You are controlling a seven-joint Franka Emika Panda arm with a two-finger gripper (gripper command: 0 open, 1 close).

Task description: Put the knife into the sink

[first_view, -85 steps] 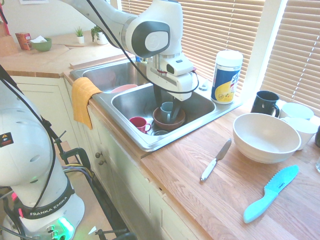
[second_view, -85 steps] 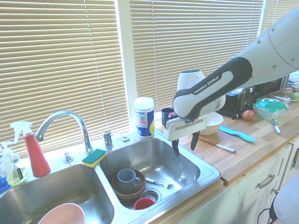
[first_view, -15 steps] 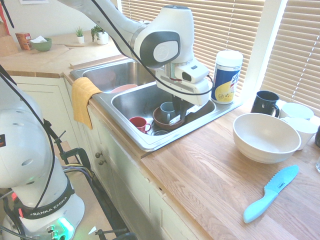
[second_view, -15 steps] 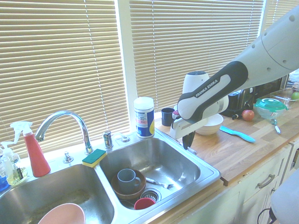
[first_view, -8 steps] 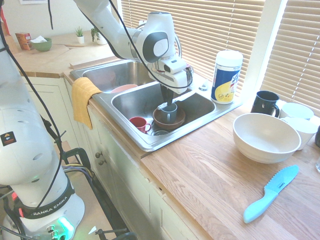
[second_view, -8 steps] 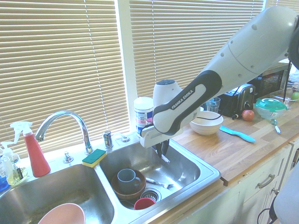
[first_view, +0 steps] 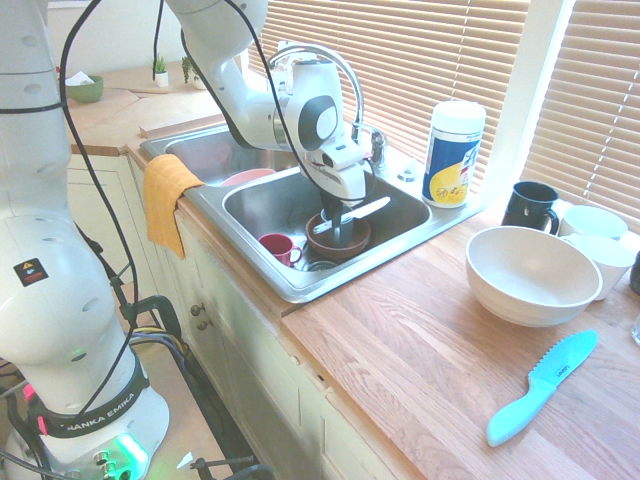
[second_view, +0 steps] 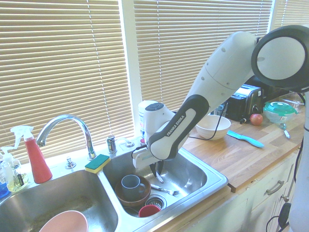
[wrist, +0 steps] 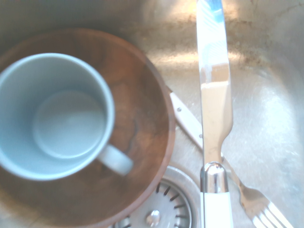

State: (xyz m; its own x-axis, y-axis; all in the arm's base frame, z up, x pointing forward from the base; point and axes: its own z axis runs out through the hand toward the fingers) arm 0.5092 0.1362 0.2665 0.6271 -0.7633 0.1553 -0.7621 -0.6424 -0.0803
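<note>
gripper [second_view: 157, 173]: fingers together, clamped on the knife [wrist: 216, 114]. in the wrist view the white handle comes up from the picture's edge at the grip end, silver blade reaching out past the grip.

knife position: between the fingers, over the sink [first_view: 215, 212], in the same basin as the brown bowl [wrist: 137, 137]. first exterior view has it crossing the fingers at a slant, part of it showing on either side. it's held above the basin floor; can't tell how far, or whether it touches anything below.

under and around it: fork [wrist: 254, 202] lies in the basin, the knife passing over part of its handle in the wrist view. blue-grey mug [second_view: 131, 186] sits upright in the brown bowl, to one side of the knife. strainer [second_view: 155, 201] is next to the bowl, red mug [first_view: 278, 247] just beside it too.

other basin has the pink bowl [second_view: 65, 223]. sponge [second_view: 97, 163] is on the divider end, near the faucet [second_view: 65, 117].

on the counter [first_view: 400, 380]: light-blue serrated knife [first_view: 545, 385] lying flat, big white bowl [first_view: 533, 275] near it. both well apart from the gripper. wipes tub [first_view: 455, 155] stands at the sink corner, window side.
</note>
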